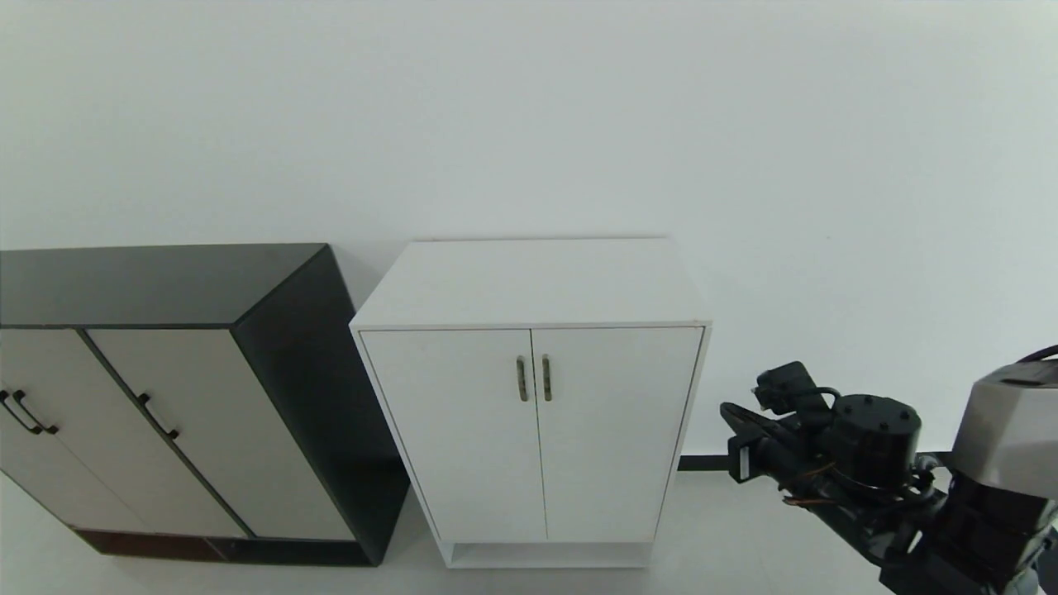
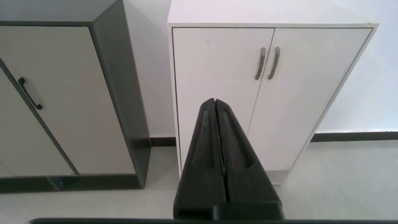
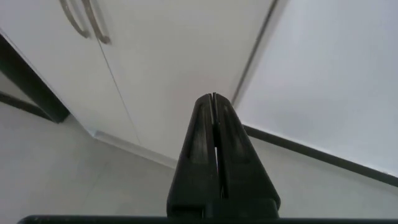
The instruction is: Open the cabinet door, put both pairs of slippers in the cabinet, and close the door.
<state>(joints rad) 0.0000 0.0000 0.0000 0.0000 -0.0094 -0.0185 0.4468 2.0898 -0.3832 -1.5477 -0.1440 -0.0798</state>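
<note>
A white two-door cabinet [image 1: 529, 430] stands against the wall with both doors closed; two slim metal handles [image 1: 534, 378] meet at the middle seam. The left wrist view faces it head on, cabinet [image 2: 267, 93] and handles [image 2: 267, 63] beyond my left gripper [image 2: 214, 102], whose fingers are pressed together with nothing between them. My right gripper [image 1: 736, 430] hangs to the right of the cabinet at lower-door height. In the right wrist view the right gripper [image 3: 213, 98] is shut and empty, aimed at the cabinet's right door [image 3: 180, 68] near its lower right corner.
A black cabinet [image 1: 165, 397] with grey doors and dark handles stands just left of the white one, and appears as the black cabinet [image 2: 68, 93] in the left wrist view. A pale floor [image 1: 711, 537] and dark baseboard [image 1: 702, 463] lie to the right.
</note>
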